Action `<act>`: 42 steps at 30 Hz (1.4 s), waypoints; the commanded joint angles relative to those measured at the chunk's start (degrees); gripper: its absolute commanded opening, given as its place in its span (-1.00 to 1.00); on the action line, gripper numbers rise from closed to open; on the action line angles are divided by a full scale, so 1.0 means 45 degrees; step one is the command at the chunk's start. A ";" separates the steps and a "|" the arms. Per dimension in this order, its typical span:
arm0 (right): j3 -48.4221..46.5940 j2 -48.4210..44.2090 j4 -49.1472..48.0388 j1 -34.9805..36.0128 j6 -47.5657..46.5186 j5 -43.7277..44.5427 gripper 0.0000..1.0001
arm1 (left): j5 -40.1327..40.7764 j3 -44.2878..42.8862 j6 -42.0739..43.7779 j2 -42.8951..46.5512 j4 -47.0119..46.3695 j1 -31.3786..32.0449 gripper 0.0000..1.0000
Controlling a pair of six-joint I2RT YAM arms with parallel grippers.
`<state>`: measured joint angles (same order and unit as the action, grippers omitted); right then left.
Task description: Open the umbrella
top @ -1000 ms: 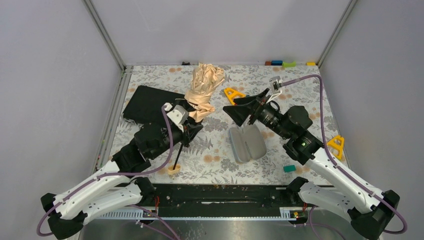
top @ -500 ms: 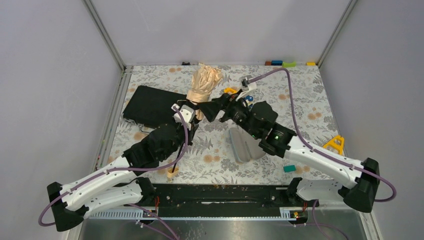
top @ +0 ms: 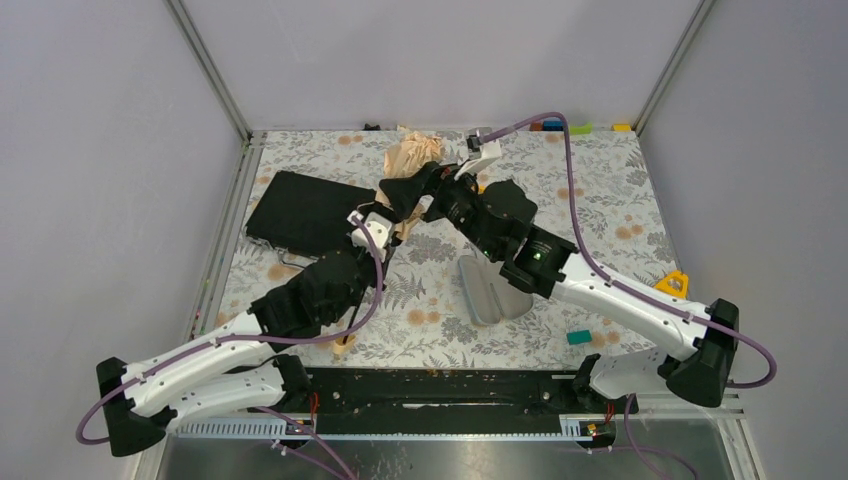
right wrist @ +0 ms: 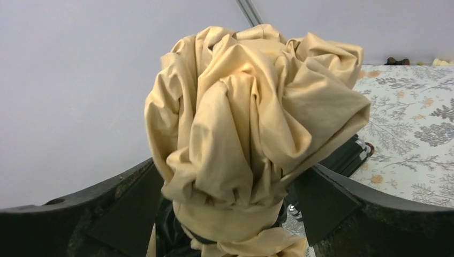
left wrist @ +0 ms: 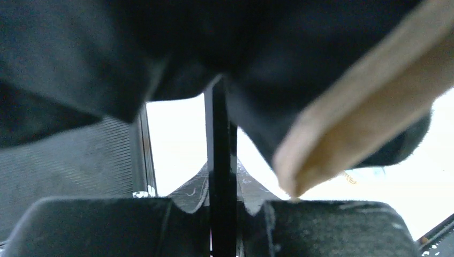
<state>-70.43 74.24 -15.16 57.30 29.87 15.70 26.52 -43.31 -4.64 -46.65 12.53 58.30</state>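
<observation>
The umbrella is folded, its peach canopy (top: 412, 153) bunched up at the back of the table. Its thin dark shaft (top: 357, 300) slants down to a cream knob handle (top: 345, 343) near the front edge. My left gripper (top: 378, 232) is shut on the shaft just below the canopy. In the left wrist view the shaft (left wrist: 221, 160) runs straight up between the gripper's (left wrist: 221, 209) pads, with the black underside and a peach fold above. My right gripper (top: 405, 190) stands open astride the lower canopy. In the right wrist view the fabric bundle (right wrist: 251, 118) fills the gap of the gripper (right wrist: 233, 168).
A flat black case (top: 300, 208) lies left of the umbrella. A small grey sleeve (top: 492, 287) lies under my right forearm. A yellow triangular piece (top: 672, 284) and a teal block (top: 578, 337) sit at the right. Coloured blocks (top: 565, 127) line the back edge.
My right arm has swung left from mid-table to the umbrella, and its open jaws now straddle the canopy. The left gripper keeps its hold on the shaft.
</observation>
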 commanded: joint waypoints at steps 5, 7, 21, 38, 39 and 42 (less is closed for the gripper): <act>-0.0505 0.0521 -0.0671 0.0033 -0.0641 0.0753 0.12 | 0.2298 -0.0767 0.2121 -0.0303 -0.0807 0.1144 -0.92; 0.0046 0.0201 -0.1400 -0.0086 -0.0534 0.0537 -0.31 | 0.1725 -0.0870 0.2185 -0.0083 -0.0646 0.1164 -0.64; 0.4399 -0.3144 -0.8112 -0.2205 0.1463 -0.4800 -1.00 | -0.9368 -0.1850 -0.1562 0.0758 -0.0603 -0.1470 0.97; 0.4439 -0.4156 -0.8862 -0.2208 0.1220 -0.6918 -1.00 | -1.4146 -0.1347 -0.3086 0.0085 -0.2727 -0.2112 -0.08; 0.4441 -0.4141 -0.8817 -0.2199 0.1200 -0.6985 -1.00 | -1.4170 -0.1325 -0.3001 0.0051 -0.2727 -0.2113 -0.29; 0.4333 -0.4049 -0.8499 -0.2206 0.1158 -0.7163 -1.00 | -1.4282 -0.1411 -0.2802 -0.0128 -0.2693 -0.2110 -0.98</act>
<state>-49.12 56.31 -50.85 47.33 36.14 -14.79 -33.89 -49.50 -18.37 -46.98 4.19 49.04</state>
